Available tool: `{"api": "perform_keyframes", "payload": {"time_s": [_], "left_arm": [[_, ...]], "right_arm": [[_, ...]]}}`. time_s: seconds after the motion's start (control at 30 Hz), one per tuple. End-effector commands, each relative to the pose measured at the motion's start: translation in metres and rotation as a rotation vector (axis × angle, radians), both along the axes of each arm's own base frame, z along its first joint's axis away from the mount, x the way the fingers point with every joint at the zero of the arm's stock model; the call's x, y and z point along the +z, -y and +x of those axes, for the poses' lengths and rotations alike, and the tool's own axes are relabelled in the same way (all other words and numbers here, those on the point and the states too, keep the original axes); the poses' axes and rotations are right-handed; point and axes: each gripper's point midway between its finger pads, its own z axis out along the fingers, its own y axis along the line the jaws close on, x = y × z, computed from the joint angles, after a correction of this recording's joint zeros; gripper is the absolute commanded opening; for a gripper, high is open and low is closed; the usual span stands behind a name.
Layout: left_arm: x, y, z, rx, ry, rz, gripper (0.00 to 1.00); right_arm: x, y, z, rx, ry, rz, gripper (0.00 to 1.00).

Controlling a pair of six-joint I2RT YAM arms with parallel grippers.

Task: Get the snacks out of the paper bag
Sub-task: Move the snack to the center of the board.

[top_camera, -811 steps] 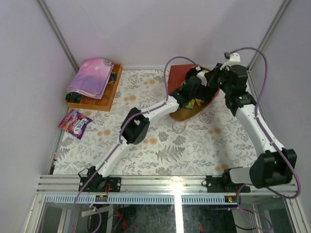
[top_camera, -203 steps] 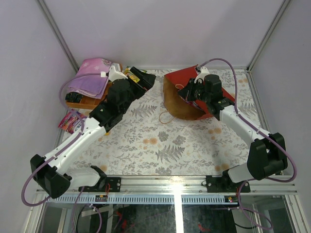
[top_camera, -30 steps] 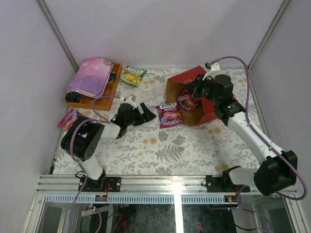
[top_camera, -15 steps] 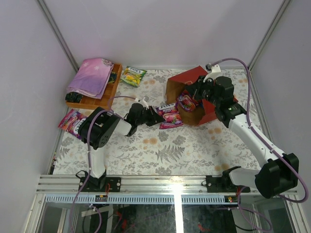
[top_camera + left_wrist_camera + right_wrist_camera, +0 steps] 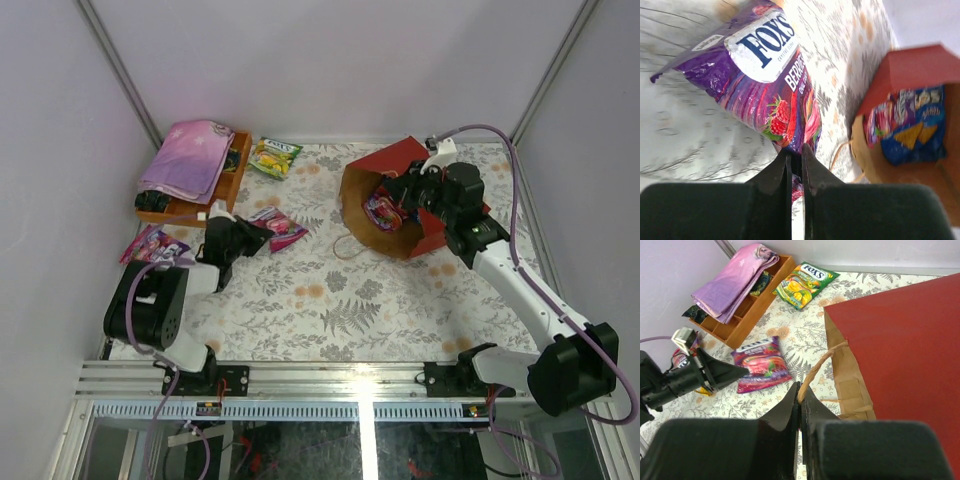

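Over at two o'clock on the flowered table (image 5: 330, 300), the paper bag (image 5: 372, 165) lies on its side with its mouth turned toward nine o'clock, red face up and brown inside showing. The right gripper (image 5: 799, 390) has its jaws pinched tight on the bag's twisted handle (image 5: 822, 364). I judge this is meant to hold the mouth up and stop the bag sliding while the other arm works. Through that mouth a dark-blue chip bag (image 5: 912, 132) and a second purple pouch (image 5: 879, 122) beside it can be seen, so the bag is not emptied yet.

Toward ten o'clock the left gripper (image 5: 796, 152) is closed narrow on the bottom edge of a purple berry packet (image 5: 765, 85). The packet is well apart from the bag, and whether it rests on the table I cannot tell. Gripping by the thin seam suits a flat, slippery pouch, though it may swing or slip.

A green-yellow packet (image 5: 275, 157) lies at eleven o'clock near the back wall. Another purple packet sits at nine o'clock by the left edge, just in front of the wooden tray (image 5: 205, 212) with its folded pink cloth (image 5: 188, 158). Loose snacks are gathered on that side, so my guess is that the berry packet should be set down near them, and that the left arm then reaches in for the chip bag
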Motion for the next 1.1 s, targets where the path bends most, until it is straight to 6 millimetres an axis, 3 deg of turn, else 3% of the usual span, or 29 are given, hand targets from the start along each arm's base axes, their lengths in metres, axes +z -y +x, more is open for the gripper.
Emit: {"api": "perform_keyframes", "payload": {"time_s": [0.0, 0.2, 0.37, 0.53, 0.87, 0.93, 1.07], "left_arm": [[0.014, -0.042, 0.008, 0.233, 0.031, -0.016, 0.00], [-0.001, -0.075, 0.027, 0.392, -0.061, -0.026, 0.00], [-0.019, -0.085, 0.046, 0.530, -0.137, -0.151, 0.00], [-0.022, -0.077, 0.068, 0.596, -0.145, -0.252, 0.00], [-0.007, -0.062, 0.121, 0.678, -0.095, -0.218, 0.00], [-0.005, -0.056, 0.126, 0.642, -0.088, -0.206, 0.15], [0.010, -0.035, 0.122, 0.488, -0.047, -0.179, 0.59]], "right_arm": [[0.026, -0.005, -0.003, 0.023, 0.080, 0.046, 0.00], [0.027, -0.004, -0.006, 0.024, 0.085, 0.046, 0.00], [0.027, -0.005, -0.007, 0.028, 0.085, 0.050, 0.00], [0.027, -0.005, -0.007, 0.030, 0.085, 0.050, 0.00], [0.026, -0.007, -0.008, 0.043, 0.077, 0.050, 0.00], [0.027, -0.007, -0.009, 0.050, 0.076, 0.041, 0.00], [0.027, -0.005, -0.012, 0.052, 0.082, 0.017, 0.00]]}}
